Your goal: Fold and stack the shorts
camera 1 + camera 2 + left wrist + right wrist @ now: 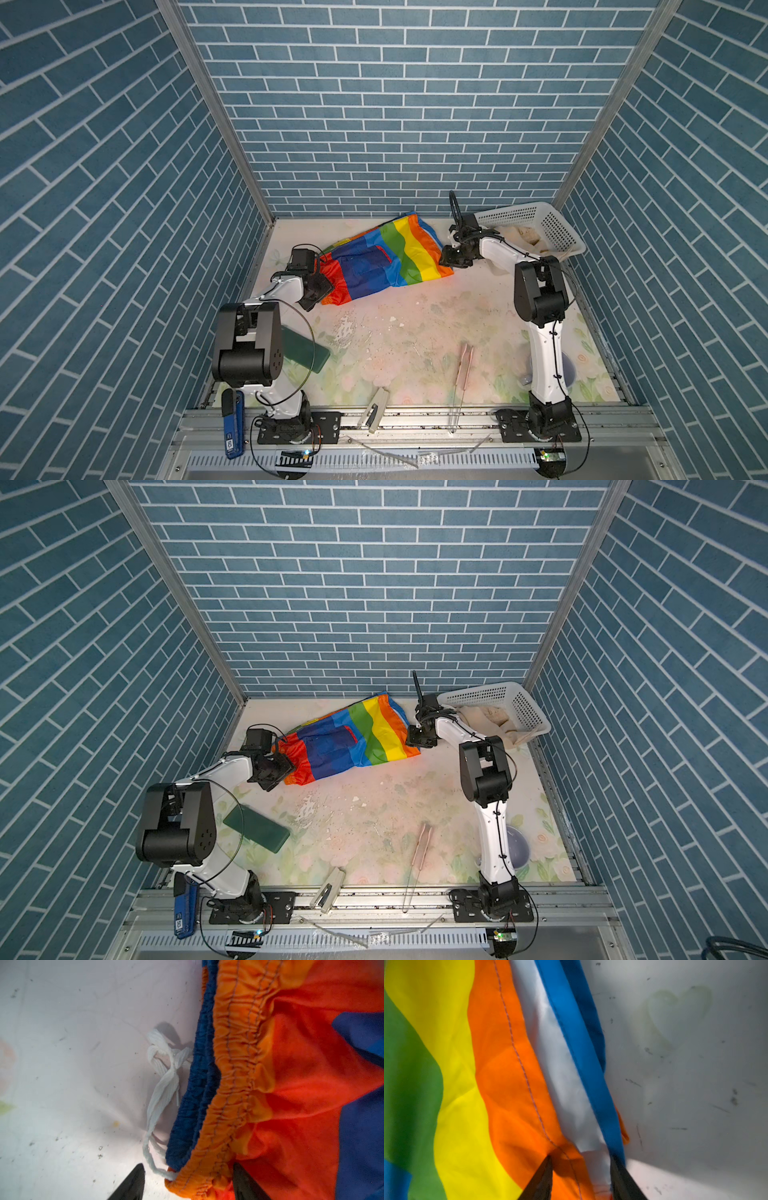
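The rainbow-striped shorts (386,257) (353,742) lie flat at the back middle of the table. My left gripper (322,291) (189,1180) is open at their left end. Its jaws straddle the orange gathered waistband (234,1068), and one finger (133,1184) stands clear on the table beside the white drawstring (164,1084). My right gripper (444,259) (580,1167) is at the right end, closing on the orange, white and blue layers of the leg hem (571,1088). The beige shorts (528,241) (486,719) lie crumpled in the white basket (557,228).
The basket (523,706) sits in the back right corner behind my right arm. A green flat pad (303,349) lies front left and a pink-handled tool (463,361) front middle. A purple bowl (517,845) sits by the right arm's base. A white stapler-like item (376,409) rests on the front edge.
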